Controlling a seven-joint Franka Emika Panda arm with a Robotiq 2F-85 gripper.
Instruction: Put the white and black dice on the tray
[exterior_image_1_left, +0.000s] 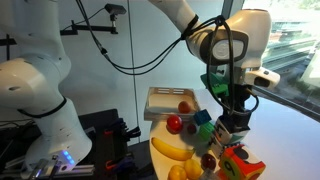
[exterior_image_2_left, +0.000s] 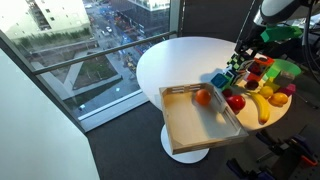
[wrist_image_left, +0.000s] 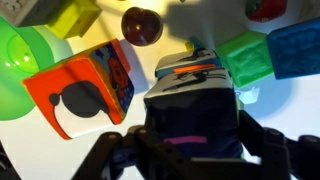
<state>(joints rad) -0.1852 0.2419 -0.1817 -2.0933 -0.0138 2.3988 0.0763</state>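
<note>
Two fingers are closing over the white and black dice beside the orange cube.

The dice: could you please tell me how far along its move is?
Done: nothing yet; the dice is off the tray. In hand: the tool sits over the dice, grip unclear. Left: lift, carry, release on the tray.
</note>
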